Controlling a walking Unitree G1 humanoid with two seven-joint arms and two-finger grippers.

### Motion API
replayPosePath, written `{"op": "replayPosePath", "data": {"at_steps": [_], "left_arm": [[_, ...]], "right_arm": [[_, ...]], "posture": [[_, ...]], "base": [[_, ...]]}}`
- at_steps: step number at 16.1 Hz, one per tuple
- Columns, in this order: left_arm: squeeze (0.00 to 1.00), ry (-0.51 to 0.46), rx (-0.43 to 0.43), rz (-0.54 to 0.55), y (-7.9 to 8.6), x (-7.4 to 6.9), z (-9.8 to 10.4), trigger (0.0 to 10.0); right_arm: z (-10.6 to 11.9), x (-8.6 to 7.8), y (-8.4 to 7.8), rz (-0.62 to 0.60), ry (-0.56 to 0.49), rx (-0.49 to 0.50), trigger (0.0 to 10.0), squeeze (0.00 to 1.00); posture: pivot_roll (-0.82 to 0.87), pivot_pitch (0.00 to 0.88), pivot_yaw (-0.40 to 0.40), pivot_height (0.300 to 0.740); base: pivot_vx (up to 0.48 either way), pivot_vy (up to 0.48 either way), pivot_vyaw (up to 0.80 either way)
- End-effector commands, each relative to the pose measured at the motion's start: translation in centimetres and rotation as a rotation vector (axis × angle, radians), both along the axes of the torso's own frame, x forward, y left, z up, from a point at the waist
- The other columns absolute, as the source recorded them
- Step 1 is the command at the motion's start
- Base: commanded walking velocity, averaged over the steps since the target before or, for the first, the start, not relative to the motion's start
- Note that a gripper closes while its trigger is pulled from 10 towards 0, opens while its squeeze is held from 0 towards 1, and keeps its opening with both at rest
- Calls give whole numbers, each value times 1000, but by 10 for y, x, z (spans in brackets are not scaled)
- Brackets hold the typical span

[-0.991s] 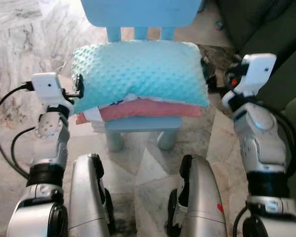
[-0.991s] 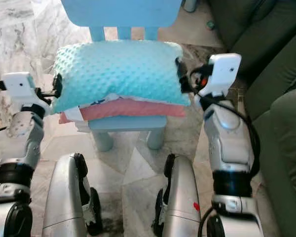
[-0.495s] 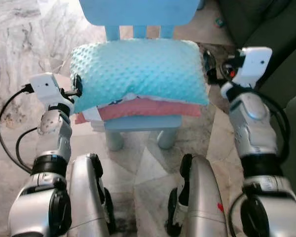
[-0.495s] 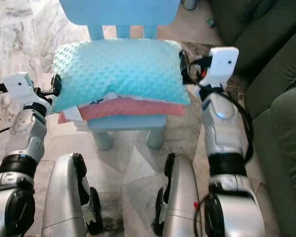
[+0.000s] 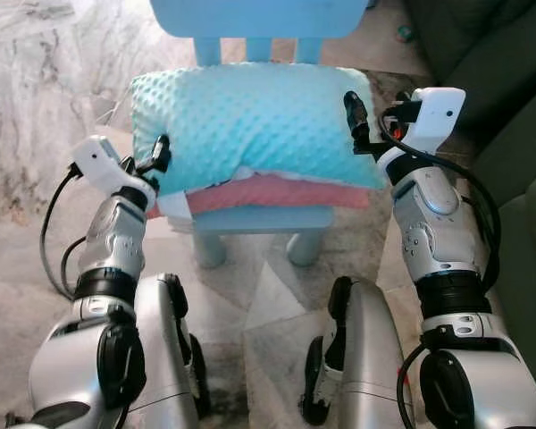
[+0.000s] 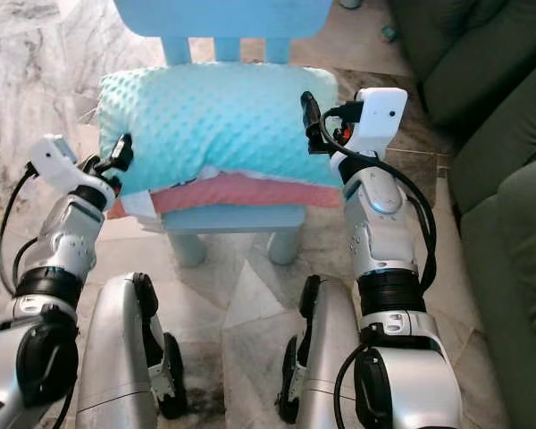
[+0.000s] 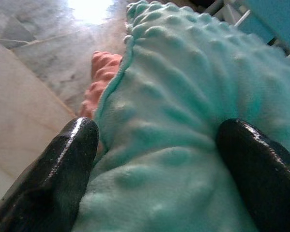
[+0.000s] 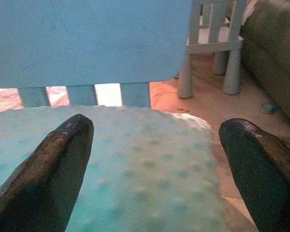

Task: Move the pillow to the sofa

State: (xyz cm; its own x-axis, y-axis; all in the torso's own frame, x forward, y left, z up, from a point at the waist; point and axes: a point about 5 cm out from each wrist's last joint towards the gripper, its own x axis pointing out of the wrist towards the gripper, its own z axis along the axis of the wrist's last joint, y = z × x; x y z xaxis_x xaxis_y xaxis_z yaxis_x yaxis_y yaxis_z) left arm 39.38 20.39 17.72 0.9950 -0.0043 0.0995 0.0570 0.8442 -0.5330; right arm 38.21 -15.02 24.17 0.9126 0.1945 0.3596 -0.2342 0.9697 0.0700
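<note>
- Here the turquoise pillow lies on a blue chair, atop a pink cushion.
- Left gripper presses its spread fingers against one pillow end.
- Right gripper, fingers apart, hovers above the opposite end, beside the green sofa.
</note>
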Motion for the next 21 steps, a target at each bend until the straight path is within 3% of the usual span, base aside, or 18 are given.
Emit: {"op": "replayPosePath", "data": {"at_steps": [1, 5, 8, 11, 13, 14, 19, 21], "left_arm": [[0, 13, -19, -36, -3, 1, -2, 10000], [0, -5, -105, -115, -10, 5, 6, 10000], [0, 13, -77, -197, -14, 4, 3, 10000], [0, 53, -54, -215, -15, 3, -3, 10000], [0, 74, -22, -220, -17, 1, -8, 10000], [0, 75, -22, -221, -17, 1, -8, 10000], [0, 104, -12, -223, -11, -3, -16, 10000], [0, 107, -6, -214, -8, -4, -16, 10000]], "right_arm": [[-1, -4, 0, 17, -18, -1, 10000, 0], [-8, -5, 1, 127, 20, 2, 10000, 0], [-16, -5, 5, 261, 92, 118, 10000, 0], [-29, -7, 20, 327, 135, 181, 10000, 0], [-41, -9, 44, 380, 154, 201, 10000, 0], [-42, -9, 46, 387, 157, 209, 10000, 0], [-49, -6, 64, 423, 217, 197, 10000, 0], [-46, -2, 54, 293, 171, 30, 10000, 0]], "posture": [[-59, 424, -40, 496], [-62, 425, -45, 496], [-59, 425, -46, 496], [-54, 428, -45, 496], [-31, 447, -43, 496], [-31, 447, -43, 496], [-22, 467, -59, 496], [-21, 469, -63, 496]], "base": [[0, 0, 0], [0, 0, 0], [0, 0, 0], [0, 0, 0], [0, 0, 0], [0, 0, 0], [0, 0, 0], [0, 0, 0]]}}
